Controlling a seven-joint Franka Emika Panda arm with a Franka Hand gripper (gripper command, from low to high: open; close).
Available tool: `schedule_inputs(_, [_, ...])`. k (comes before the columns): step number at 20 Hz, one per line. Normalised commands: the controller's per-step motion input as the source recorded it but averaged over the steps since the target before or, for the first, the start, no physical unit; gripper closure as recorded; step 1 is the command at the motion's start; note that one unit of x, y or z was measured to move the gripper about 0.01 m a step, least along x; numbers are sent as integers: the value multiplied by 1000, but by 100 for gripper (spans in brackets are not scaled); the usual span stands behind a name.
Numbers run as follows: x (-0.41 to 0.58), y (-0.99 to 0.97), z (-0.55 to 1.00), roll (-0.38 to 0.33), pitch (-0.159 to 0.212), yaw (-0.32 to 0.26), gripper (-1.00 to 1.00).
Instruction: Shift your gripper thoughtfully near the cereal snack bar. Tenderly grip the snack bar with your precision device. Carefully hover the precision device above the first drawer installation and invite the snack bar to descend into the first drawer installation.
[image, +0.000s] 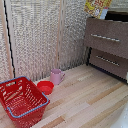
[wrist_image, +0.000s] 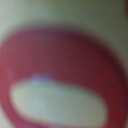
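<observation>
The cereal snack bar (image: 96, 6), yellow, orange and red with a white end (image: 103, 13), hangs in the air at the top edge of the exterior view, over the left side of the dark brown cabinet. The first drawer (image: 105, 36) with its long silver handle stands pulled forward, with a dark opening (image: 118, 16) behind its front. My gripper is cut off above the frame, and its fingers do not show. The wrist view is filled by a blurred red ring around a pale patch (wrist_image: 60, 100), very close to the lens.
A lower drawer (image: 107, 61) sits below the first one. On the wooden floor stand a pink mug (image: 57, 76), a red bowl (image: 45, 87) and a red basket with a blue rim (image: 22, 100). Pale slatted panels form the back wall.
</observation>
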Motion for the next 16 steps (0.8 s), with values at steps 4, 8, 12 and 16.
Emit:
schedule_inputs(4, [80, -761, 822, 60, 19, 72, 100])
schedule_inputs(8, [185, -801, 769, 54, 62, 30, 100])
schedule_inputs(12, [179, -848, 657, 26, 97, 16, 100])
schedule_inputs(16, [154, -856, 564, 10, 112, 19, 100])
